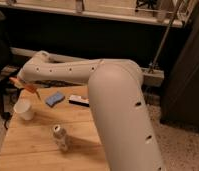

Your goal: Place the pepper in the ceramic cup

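The white ceramic cup (24, 109) stands upright at the left of the wooden table (38, 145). My gripper (22, 84) is at the end of the big white arm (93, 85), which reaches left across the table. It is shut on the orange-red pepper (28, 89) and holds it in the air just above and slightly behind the cup. The pepper slants down to the right, and its tip is near the cup's rim.
A silver can (60, 137) stands on the table in front. A blue sponge-like block (55, 98) and a flat black-and-white object (79, 100) lie at the back. The arm hides the table's right part. A dark cabinet wall runs behind.
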